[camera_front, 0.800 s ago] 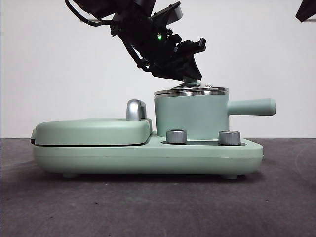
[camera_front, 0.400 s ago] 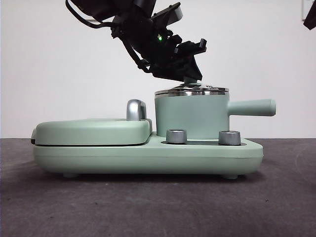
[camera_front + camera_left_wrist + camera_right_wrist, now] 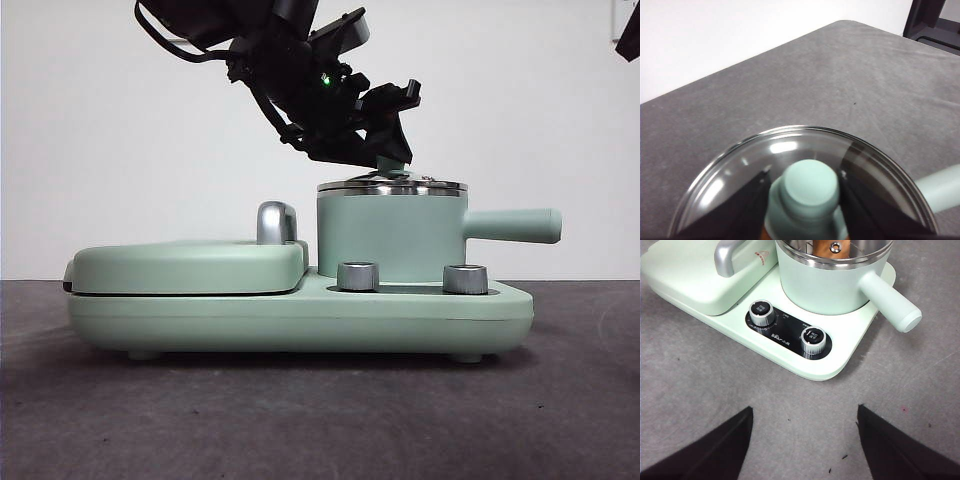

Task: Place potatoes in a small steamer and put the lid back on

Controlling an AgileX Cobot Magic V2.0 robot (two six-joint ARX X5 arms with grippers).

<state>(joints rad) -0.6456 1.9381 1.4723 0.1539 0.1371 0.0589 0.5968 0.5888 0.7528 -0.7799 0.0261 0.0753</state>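
The mint-green small steamer (image 3: pixel 390 235) stands on the right half of the appliance, its side handle (image 3: pixel 512 226) pointing right. The glass lid (image 3: pixel 392 187) lies on its steel rim. My left gripper (image 3: pixel 390 160) comes down from the upper left and is opening around the lid's green knob (image 3: pixel 807 187), one jaw on each side. In the right wrist view the orange-brown fingertip of my left gripper shows over the lid. My right gripper (image 3: pixel 805 412) is open and empty above the table in front of the appliance.
The green appliance base (image 3: pixel 300 315) carries a closed flat grill cover (image 3: pixel 185 265) with a steel handle (image 3: pixel 277 222) on the left. Two steel dials (image 3: pixel 358 276) (image 3: pixel 465 278) sit in front of the steamer. Grey table lies all around.
The steamer with the lid has settled slightly lower and to the right, and its handle now sits level. My left gripper followed, now opening around the knob.
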